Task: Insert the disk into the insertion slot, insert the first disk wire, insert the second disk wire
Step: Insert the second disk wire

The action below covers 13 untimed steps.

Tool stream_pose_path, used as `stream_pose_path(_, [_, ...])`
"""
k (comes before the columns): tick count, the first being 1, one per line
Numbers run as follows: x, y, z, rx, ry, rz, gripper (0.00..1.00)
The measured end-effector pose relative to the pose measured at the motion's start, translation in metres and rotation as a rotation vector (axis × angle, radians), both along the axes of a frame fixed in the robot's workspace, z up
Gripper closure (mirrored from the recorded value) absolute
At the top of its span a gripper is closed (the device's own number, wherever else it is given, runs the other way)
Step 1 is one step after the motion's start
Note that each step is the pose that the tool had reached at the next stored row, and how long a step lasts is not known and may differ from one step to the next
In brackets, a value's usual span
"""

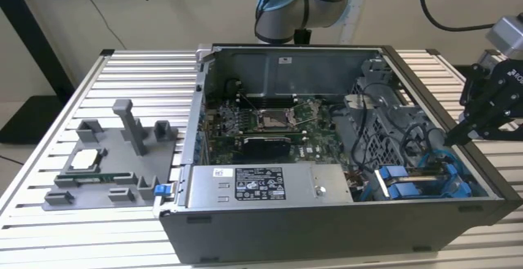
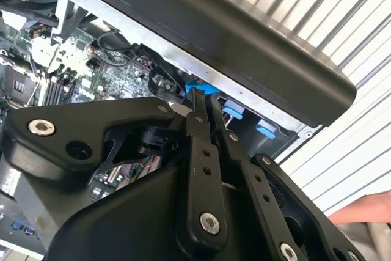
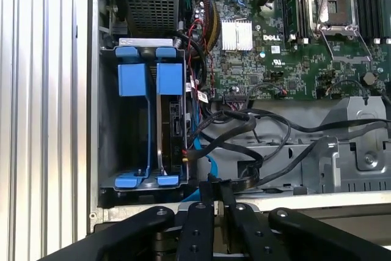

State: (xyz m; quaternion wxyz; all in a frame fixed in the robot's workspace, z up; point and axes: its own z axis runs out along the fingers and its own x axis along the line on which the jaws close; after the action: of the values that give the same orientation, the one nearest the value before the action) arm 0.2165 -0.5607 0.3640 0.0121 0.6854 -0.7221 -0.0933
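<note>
In the exterior view, your gripper (image 1: pixel 455 139) hangs over the computer case (image 1: pixel 327 232) wall on the exterior view's right, fingers drawn together. The disk (image 1: pixel 417 176) sits in the insertion slot (image 1: pixel 470 189) below it, near the power supply (image 1: pixel 270 183). In the second wrist view the fingertips (image 2: pixel 197 105) nearly meet; you cannot tell whether anything is pinched. In the first wrist view the disk stands on edge between blue rails, black cables (image 3: pixel 244 128) looping just beside it.
</note>
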Motion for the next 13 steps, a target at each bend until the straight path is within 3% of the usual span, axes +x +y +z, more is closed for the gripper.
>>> stream_pose_path(8, [0.0,-0.0001,0.0012,0.0002,0.0,0.0,1.0])
stream_pose_path(13, [-0.0007,0.0,0.0078,0.001,0.0,0.0,1.0])
